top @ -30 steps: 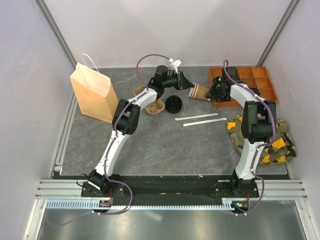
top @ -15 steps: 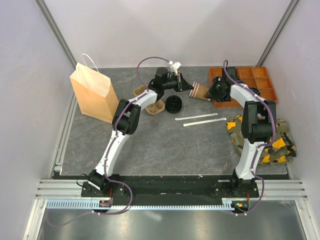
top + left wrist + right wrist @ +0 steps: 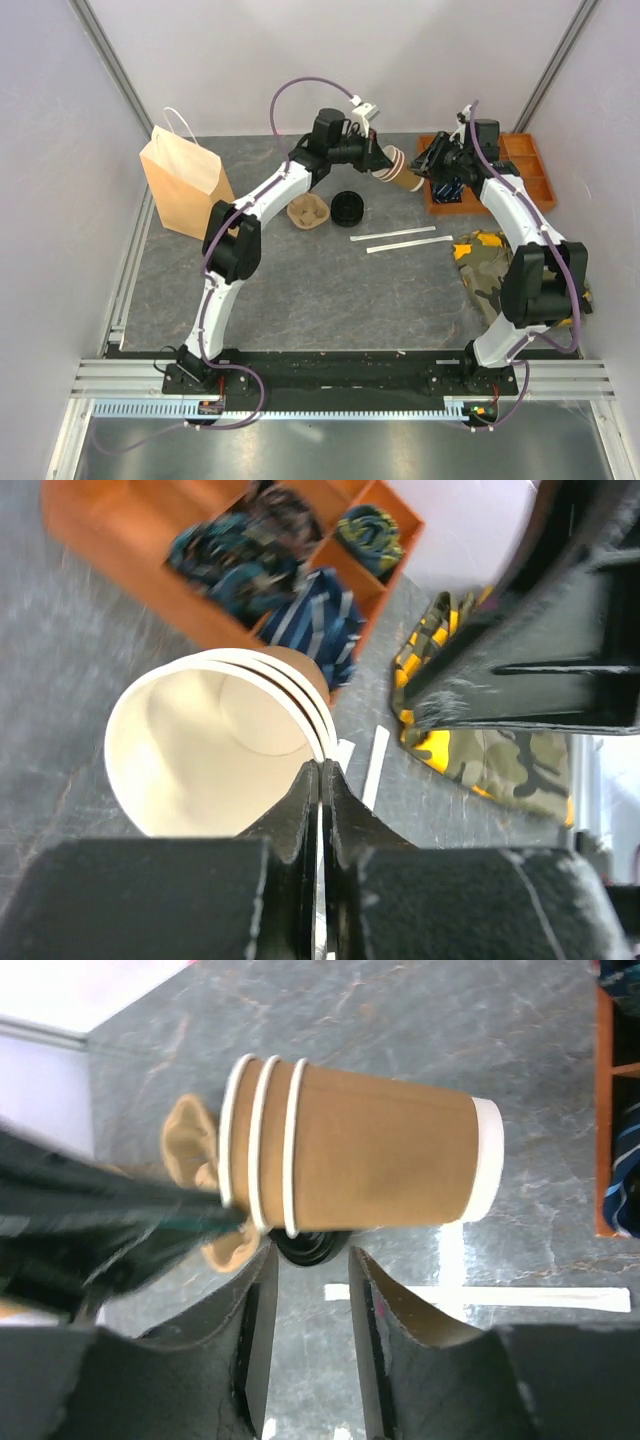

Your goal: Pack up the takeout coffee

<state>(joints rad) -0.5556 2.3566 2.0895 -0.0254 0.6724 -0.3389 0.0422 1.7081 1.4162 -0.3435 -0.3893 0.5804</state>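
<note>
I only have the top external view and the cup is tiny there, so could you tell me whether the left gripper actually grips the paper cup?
Observer: Yes. The left gripper is shut, pinching the rim of the paper cup stack.
Operator: A stack, not one cup?
Observer: The right wrist view shows three white rims, so three nested cups.
Operator: Does the right gripper hold it too?
Observer: No. The right gripper is open, fingers spread, and the stack is not between them.
</note>
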